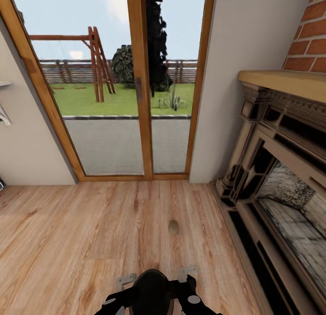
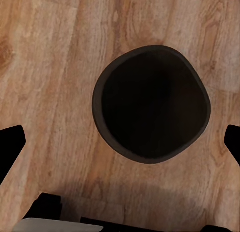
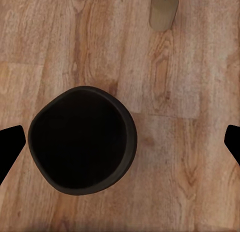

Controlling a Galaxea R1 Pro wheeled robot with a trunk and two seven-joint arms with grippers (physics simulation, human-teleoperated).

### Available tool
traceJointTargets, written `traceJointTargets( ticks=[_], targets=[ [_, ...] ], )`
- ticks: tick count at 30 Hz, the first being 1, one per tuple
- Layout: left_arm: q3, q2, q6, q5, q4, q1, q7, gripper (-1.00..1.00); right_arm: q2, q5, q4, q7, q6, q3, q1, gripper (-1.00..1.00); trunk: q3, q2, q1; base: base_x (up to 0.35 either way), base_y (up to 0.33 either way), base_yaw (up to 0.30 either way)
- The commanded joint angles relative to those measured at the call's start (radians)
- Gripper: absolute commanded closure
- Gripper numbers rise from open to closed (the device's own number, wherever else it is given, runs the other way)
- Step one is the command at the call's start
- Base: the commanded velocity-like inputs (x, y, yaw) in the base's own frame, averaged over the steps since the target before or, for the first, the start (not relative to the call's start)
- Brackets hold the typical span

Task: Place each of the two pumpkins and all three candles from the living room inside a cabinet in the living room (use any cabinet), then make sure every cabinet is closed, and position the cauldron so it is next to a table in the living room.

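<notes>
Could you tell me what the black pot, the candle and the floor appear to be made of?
Pot: matte black, no shine, possibly cast iron; the render leaves it open.
Candle: dull tan wax by its look, with a thin dark wick on top.
Floor: light wood planks, with visible grain and seams.

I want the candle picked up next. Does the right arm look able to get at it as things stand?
Probably yes. The candle lies alone on bare wood floor, ahead of the cauldron, with nothing between or beside it. The right gripper is open above the floor, though it would likely need to reach forward and down.
</notes>
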Motion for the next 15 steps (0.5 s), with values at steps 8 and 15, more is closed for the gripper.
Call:
traceJointTargets(
  ticks=[8,15],
  targets=[
    [-0.008,0.002,0.003,0.007,0.0,0.0,0.008,-1.0,0.0,-0.01,0.001,-0.006,-0.005,0.007,-0.001,-1.0,-0.026,-0.057,0.031,0.0,0.0,0.0],
    [-0.008,0.001,0.002,0.007,0.0,0.0,0.008,-1.0,0.0,-0.011,0.001,-0.006,-0.005,0.007,-0.001,-1.0,-0.045,-0.106,0.058,0.0,0.0,0.0]
  ],
)
